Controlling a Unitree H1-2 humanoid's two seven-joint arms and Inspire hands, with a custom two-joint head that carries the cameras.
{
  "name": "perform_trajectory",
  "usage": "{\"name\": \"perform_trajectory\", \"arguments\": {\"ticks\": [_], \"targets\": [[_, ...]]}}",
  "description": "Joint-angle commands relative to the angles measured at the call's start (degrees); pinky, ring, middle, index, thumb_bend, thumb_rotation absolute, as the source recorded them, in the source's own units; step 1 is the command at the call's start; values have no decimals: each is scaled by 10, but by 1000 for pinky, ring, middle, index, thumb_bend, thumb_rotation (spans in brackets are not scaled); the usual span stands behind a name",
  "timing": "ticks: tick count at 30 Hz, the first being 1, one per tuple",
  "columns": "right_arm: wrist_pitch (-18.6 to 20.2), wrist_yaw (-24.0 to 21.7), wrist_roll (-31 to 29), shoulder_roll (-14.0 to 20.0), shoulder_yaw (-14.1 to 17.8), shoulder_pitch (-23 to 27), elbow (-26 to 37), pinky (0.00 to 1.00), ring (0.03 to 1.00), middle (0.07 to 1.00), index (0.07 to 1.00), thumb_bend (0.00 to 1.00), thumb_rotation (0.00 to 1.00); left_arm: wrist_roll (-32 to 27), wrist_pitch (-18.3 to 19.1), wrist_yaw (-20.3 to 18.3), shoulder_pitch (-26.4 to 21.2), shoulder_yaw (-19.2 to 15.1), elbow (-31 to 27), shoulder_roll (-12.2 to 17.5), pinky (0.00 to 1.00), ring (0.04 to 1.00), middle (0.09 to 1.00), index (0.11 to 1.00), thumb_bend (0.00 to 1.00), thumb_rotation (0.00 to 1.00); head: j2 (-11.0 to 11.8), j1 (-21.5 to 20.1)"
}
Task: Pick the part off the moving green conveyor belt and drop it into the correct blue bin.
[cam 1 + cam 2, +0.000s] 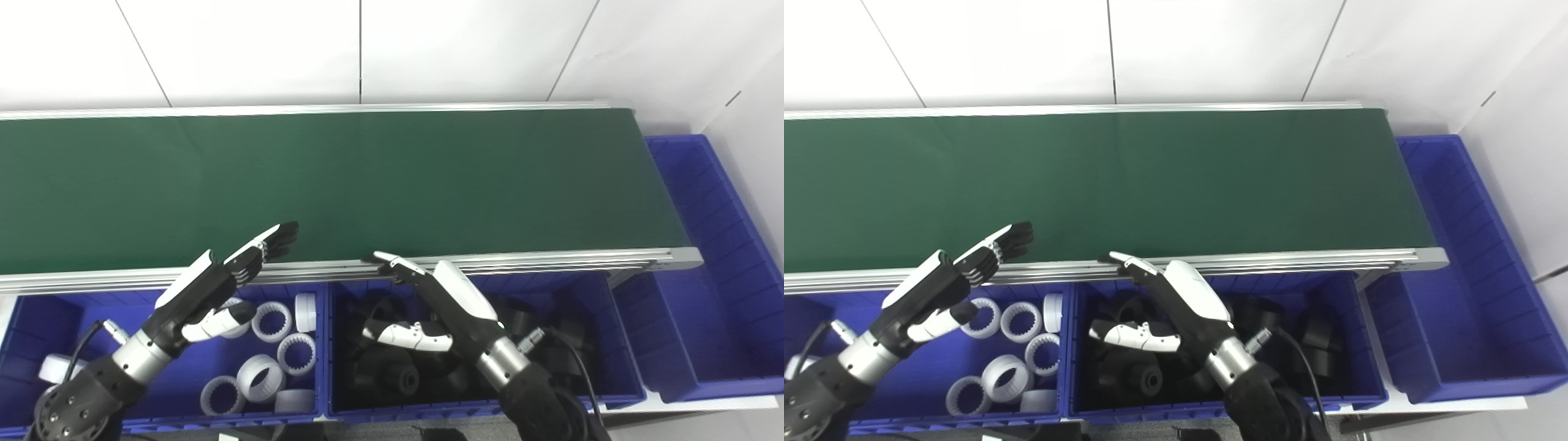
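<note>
Both hands are waiting empty, fingers spread: left hand above the bin of white rings, right hand above the bin of black parts. Beyond them, the green conveyor belt is showing no part yet. Judgement: keep hovering at the near rail until one arrives.

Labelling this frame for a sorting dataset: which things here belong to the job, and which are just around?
Job:
green conveyor belt, no part on it
left hand, open
right hand, open
bin of white rings
bin of black parts

Around:
end bin beyond the belt
white wall
</note>
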State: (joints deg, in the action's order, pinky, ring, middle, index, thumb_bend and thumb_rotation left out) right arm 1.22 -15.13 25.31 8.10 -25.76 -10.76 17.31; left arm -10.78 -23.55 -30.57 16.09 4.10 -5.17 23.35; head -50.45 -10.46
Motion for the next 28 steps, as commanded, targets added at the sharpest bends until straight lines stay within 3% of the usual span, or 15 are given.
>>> {"name": "perform_trajectory", "arguments": {"ticks": [1,9,12,15,19,22,28], "targets": [[-58,17,-33,-11,-1,-4,16,851,910,944,933,579,966,5,-21,11,9,-5,-17,4,956,983,990,962,467,829,0,2],[-88,31,-41,-13,-12,-21,-10,877,949,990,981,552,1000,-3,-30,13,51,-7,-30,3,965,983,990,962,463,803,0,11],[-95,33,-44,-13,-16,-22,-20,879,952,997,983,474,970,-5,-31,14,58,-8,-31,4,974,988,991,961,474,798,4,13],[-109,36,-41,-15,-23,-25,-35,884,955,1000,987,452,942,-6,-32,8,67,-11,-27,3,976,986,995,964,490,828,33,20],[-150,57,-30,-14,-32,-39,-74,883,961,1000,986,443,926,-1,-34,-27,73,-34,-1,-20,953,971,985,955,454,796,138,22],[-177,70,-27,-15,-35,-41,-100,875,960,996,976,437,896,3,-34,-51,69,-52,18,-35,933,960,974,947,454,761,150,25],[-182,72,-14,-18,-34,-26,-95,890,974,1000,986,416,877,19,-34,-46,52,-60,9,-48,894,947,962,931,478,680,135,23]]}}
